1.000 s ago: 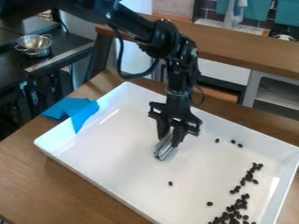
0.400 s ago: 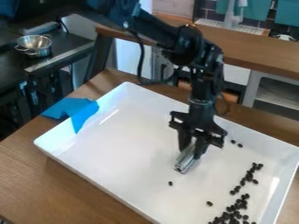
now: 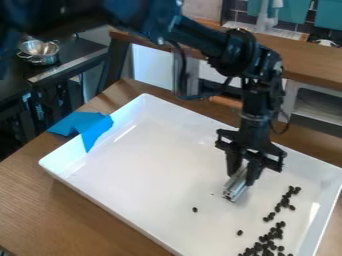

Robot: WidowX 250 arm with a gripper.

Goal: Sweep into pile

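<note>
My gripper (image 3: 243, 177) hangs over the right half of the white tray (image 3: 133, 165), shut on a short silvery metal bar (image 3: 235, 186) that slants down to the left, low over the tray floor. Right of it, a loose line of dark beans (image 3: 285, 201) runs toward the lower right, where a denser cluster (image 3: 266, 243) lies near the tray's front corner. One single bean (image 3: 195, 209) lies to the left of the bar's lower end, another (image 3: 240, 232) below it.
Raised walls surround the tray, with blue tape (image 3: 95, 126) over its left edge. The tray stands on a wooden table (image 3: 40, 200). Behind are a wooden counter (image 3: 307, 62) and, at the upper left, a metal bowl (image 3: 39, 50) on a dark surface.
The gripper and its metal bar have moved right and toward the tray's front, closer to the line of beans. The separate beans at the rear right are now behind the gripper.
</note>
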